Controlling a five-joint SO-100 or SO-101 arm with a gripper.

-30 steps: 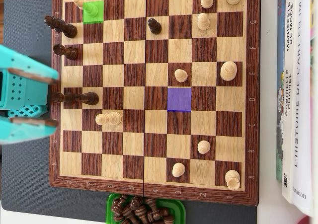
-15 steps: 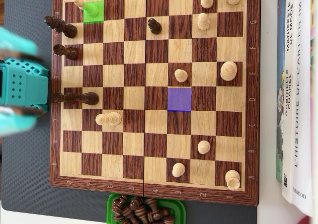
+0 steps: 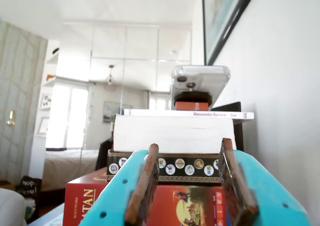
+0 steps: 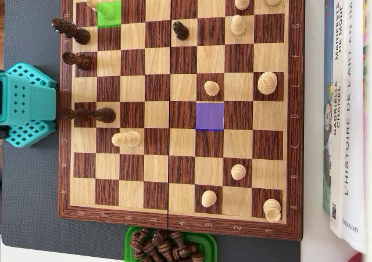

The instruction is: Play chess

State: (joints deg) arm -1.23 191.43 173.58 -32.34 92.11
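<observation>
In the wrist view the turquoise two-finger gripper stands spread and empty — raised toward stacked books. Overhead, the wooden chessboard lies beside the arm's turquoise base.

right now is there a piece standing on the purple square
No. In the overhead view the purple square is bare; the nearest light pawn sits one square away.
</observation>
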